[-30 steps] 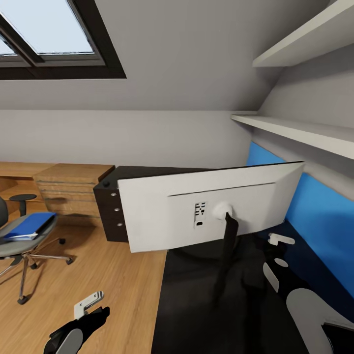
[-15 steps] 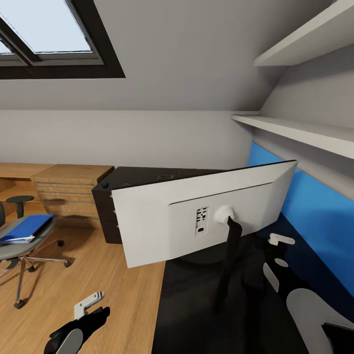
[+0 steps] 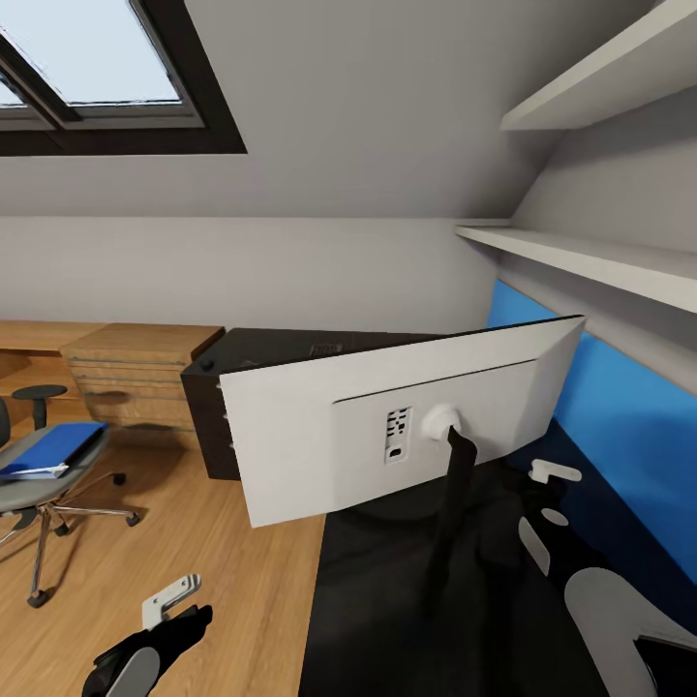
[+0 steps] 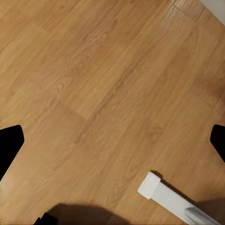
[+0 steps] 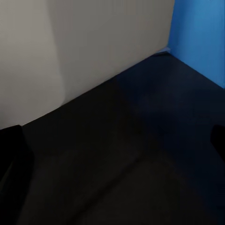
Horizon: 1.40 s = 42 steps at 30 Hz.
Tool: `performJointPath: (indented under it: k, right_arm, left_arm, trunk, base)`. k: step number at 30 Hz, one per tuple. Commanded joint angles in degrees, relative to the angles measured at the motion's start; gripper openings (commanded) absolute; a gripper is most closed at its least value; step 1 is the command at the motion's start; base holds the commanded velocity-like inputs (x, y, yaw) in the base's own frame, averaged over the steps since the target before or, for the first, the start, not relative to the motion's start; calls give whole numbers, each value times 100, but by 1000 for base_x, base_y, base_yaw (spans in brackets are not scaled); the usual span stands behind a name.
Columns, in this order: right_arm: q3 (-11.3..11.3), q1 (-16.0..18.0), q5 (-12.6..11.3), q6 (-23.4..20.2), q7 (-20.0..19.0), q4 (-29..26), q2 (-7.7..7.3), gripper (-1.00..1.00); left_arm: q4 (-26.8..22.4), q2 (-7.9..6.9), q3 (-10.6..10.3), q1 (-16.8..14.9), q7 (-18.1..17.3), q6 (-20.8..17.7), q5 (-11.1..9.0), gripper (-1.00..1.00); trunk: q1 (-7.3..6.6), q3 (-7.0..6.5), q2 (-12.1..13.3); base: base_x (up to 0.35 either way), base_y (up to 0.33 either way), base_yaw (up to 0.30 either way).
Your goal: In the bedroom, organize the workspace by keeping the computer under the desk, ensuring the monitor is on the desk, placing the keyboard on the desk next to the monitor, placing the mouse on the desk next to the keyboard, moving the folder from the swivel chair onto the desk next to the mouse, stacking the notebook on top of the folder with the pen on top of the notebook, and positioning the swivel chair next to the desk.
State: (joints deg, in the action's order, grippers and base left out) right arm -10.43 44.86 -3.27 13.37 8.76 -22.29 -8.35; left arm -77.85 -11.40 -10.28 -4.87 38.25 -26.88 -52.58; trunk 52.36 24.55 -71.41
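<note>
The left hand [image 3: 169, 602] hangs low over the oak floor [image 3: 223, 542], just off the table [image 3: 387, 600] edge, its fingers spread apart with nothing between them. The right hand [image 3: 554, 489] is over the black table top near the blue wall panel [image 3: 620, 436]; in its wrist view the dark fingertips [image 5: 9, 154] sit wide apart, empty. The monitor [image 3: 387, 426] stands on the table, its pale grey back turned this way, tilted, on a slim black stand [image 3: 450, 503]. Over to the left the swivel chair [image 3: 29, 494] sits well apart from the table, with the blue folder [image 3: 53, 447] lying on its seat
</note>
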Motion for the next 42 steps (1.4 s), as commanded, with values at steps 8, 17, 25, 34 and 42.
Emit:
performJointPath:
  k: [8, 17, 25, 34, 42]
  right_arm:
    - [-3, 5, -42, 26, -6, -19, -17, 100]
    - [-3, 5, -34, 25, -5, -13, -18, 100]
    - [-3, 5, -33, 26, -6, -4, -18, 100]
    - [-3, 5, -33, 26, -6, 2, -18, 100]
    - [5, 5, -33, 26, -6, 5, -18, 100]
  left_arm:
    - [1519, -309, -13, -2, -147, 198, 249, 100]
    - [2445, -340, -28, -2, -1462, 1593, 1375, 100]
    - [2458, -319, -29, -2, -1460, 1598, 1374, 100]
    - [2531, -317, -28, -2, -1460, 1599, 1370, 100]
    - [2538, -318, -27, -4, -1461, 1599, 1366, 100]
  trunk:
    - [0, 6, -4]
    - [0, 6, -4]
    - [0, 6, -4]
    - [0, 6, -4]
    - [0, 6, -4]
  base:
    - [0, 0, 0]
    - [52, 0, 0]
    - [60, 0, 0]
    - [119, 0, 0]
    - [61, 0, 0]
